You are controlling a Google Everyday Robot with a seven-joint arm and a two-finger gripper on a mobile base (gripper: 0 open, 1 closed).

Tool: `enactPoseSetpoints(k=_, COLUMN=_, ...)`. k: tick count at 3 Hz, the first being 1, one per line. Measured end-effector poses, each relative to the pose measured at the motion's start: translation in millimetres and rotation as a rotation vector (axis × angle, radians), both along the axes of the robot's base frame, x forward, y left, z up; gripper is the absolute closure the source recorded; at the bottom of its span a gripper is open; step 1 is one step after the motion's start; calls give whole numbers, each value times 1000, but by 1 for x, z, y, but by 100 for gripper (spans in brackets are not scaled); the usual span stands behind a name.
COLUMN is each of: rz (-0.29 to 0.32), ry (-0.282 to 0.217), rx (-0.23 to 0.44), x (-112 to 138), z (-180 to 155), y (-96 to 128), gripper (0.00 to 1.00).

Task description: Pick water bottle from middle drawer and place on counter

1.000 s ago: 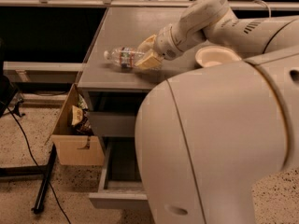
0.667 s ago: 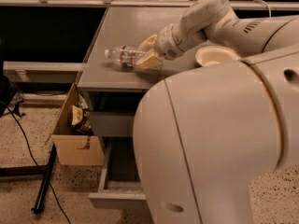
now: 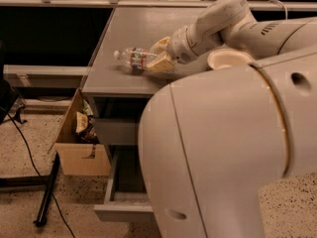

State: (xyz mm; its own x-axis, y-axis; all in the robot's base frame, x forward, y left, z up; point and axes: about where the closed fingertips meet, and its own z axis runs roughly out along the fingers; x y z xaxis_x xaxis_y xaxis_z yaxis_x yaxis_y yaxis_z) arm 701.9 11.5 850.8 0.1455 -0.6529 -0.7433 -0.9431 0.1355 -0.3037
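The water bottle point(image 3: 132, 58) lies on its side on the counter point(image 3: 133, 29), near the front left edge, cap pointing left. My gripper point(image 3: 159, 56) reaches in from the right and is at the bottle's base end, one finger on each side of it, shut on it. The middle drawer point(image 3: 123, 207) stands pulled open below the counter, and the part of its inside that shows is bare; my own body hides its right half.
A cream round bowl point(image 3: 229, 58) sits on the counter to the right of the gripper. An open cardboard box point(image 3: 79, 150) with wrappers stands on the floor left of the cabinet. A black stand leg point(image 3: 47, 195) and cable lie on the floor.
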Motion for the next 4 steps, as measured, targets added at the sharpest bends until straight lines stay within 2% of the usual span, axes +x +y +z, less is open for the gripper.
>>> enactPoseSetpoints(k=1, rz=-16, ry=-3, rx=43, x=-3, z=-2, y=-10, gripper=100)
enactPoseSetpoints(k=2, rz=-17, ry=-4, rx=45, x=-3, z=2, y=-10, gripper=100)
enactPoseSetpoints(k=3, rz=-96, ry=-47, rx=134, x=-11, z=1, y=-45, gripper=100)
enactPoseSetpoints(k=4, rz=-111, ry=-44, rx=155, x=-15, z=1, y=-51, gripper=100)
